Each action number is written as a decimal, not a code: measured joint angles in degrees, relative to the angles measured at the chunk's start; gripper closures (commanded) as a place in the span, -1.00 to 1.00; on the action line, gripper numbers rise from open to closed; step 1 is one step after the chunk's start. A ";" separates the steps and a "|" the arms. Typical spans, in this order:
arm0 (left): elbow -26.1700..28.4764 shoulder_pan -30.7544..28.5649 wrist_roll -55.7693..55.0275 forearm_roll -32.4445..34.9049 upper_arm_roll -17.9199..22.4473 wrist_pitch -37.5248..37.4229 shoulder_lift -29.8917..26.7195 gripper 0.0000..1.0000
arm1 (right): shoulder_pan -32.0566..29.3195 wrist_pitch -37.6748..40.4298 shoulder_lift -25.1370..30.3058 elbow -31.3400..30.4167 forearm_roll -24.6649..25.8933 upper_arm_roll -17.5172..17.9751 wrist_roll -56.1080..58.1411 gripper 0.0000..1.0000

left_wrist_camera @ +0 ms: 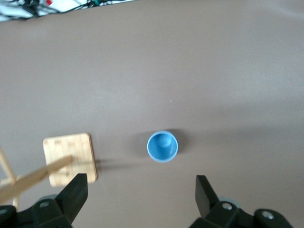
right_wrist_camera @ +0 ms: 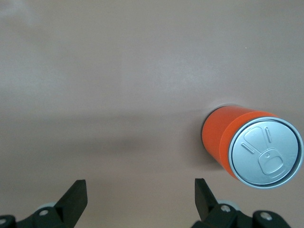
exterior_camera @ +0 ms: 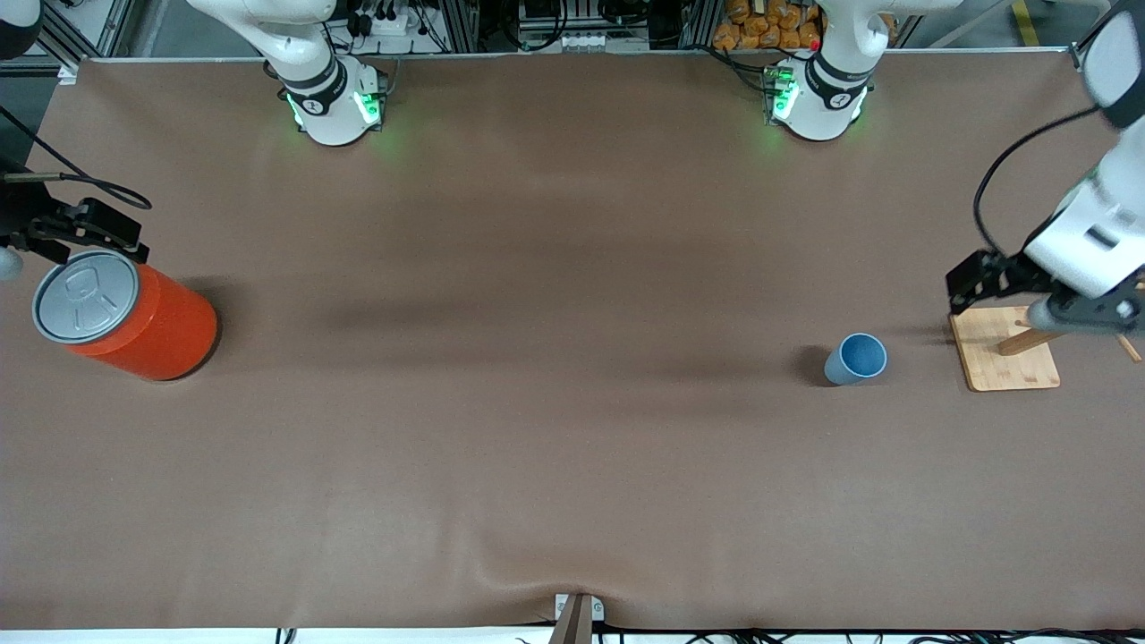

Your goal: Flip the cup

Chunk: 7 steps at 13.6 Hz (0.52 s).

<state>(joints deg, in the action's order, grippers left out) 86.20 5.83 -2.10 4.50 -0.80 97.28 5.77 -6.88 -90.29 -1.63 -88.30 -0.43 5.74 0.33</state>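
The small light-blue cup (exterior_camera: 857, 359) stands upright on the brown table, mouth up, toward the left arm's end. In the left wrist view the cup (left_wrist_camera: 162, 146) shows from above with its blue inside visible. My left gripper (exterior_camera: 979, 284) hangs in the air over the edge of a wooden mug stand, beside the cup and apart from it. Its jaws stand wide open and empty in the left wrist view (left_wrist_camera: 140, 190). My right gripper (exterior_camera: 98, 231) hangs by the orange can at the right arm's end, open and empty (right_wrist_camera: 140, 192).
A large orange can with a grey lid (exterior_camera: 125, 313) stands at the right arm's end; it also shows in the right wrist view (right_wrist_camera: 251, 147). A wooden mug stand with short pegs stands beside the cup, also in the left wrist view (left_wrist_camera: 70, 154).
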 measured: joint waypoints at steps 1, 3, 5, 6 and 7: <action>0.02 0.05 -1.48 0.00 -0.01 -1.91 -1.00 -1.00 | -0.04 -0.16 -0.05 0.00 0.00 -0.09 0.00 -1.00; 0.05 -0.08 -2.75 0.00 -0.01 -3.89 -2.12 -1.00 | -0.08 -0.24 -0.19 0.00 0.00 -0.21 0.00 -1.00; 0.06 -1.83 -2.83 -0.55 0.01 -4.53 -3.13 -1.00 | -0.08 -0.33 -0.44 0.00 0.00 -0.20 0.00 -1.00; 0.06 -3.14 -2.83 -1.18 0.01 -4.91 -3.68 -1.00 | -0.08 -0.52 -0.53 0.00 0.00 -0.20 0.00 -1.00; 0.06 -4.19 -2.81 -1.61 0.02 -5.46 -4.23 -1.00 | -0.08 -0.61 -0.57 0.00 0.00 -0.20 0.00 -1.00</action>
<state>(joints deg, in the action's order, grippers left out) 86.26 1.64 -4.91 2.89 -0.78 91.82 1.53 -6.97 -90.90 -2.20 -88.31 -0.44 5.54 0.33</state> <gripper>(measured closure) 0.000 0.000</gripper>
